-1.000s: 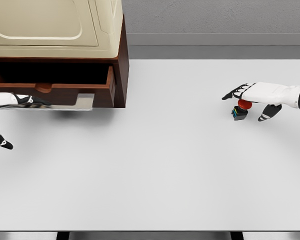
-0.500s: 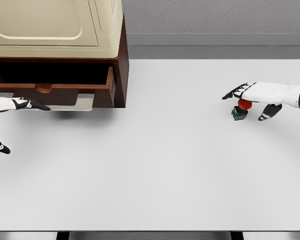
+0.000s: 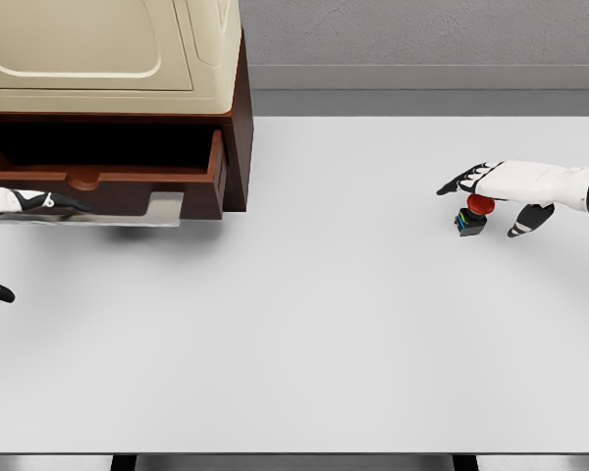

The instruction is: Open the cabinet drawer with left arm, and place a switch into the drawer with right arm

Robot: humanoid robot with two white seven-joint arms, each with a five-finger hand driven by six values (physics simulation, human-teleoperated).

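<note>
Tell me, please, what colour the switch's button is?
Red, atop a dark base; the switch shows best in the head view.

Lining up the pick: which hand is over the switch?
The right hand, at the table's right edge, hovers over the red-capped switch. The left hand is by the open drawer.

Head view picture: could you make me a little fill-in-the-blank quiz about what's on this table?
1. The drawer of the cabinet is ____.
2. The switch has a ____ button on top.
3. The switch sits under the ____ hand.
4. The left hand is in front of the ____.

Missing words: open; red; right; drawer
</note>
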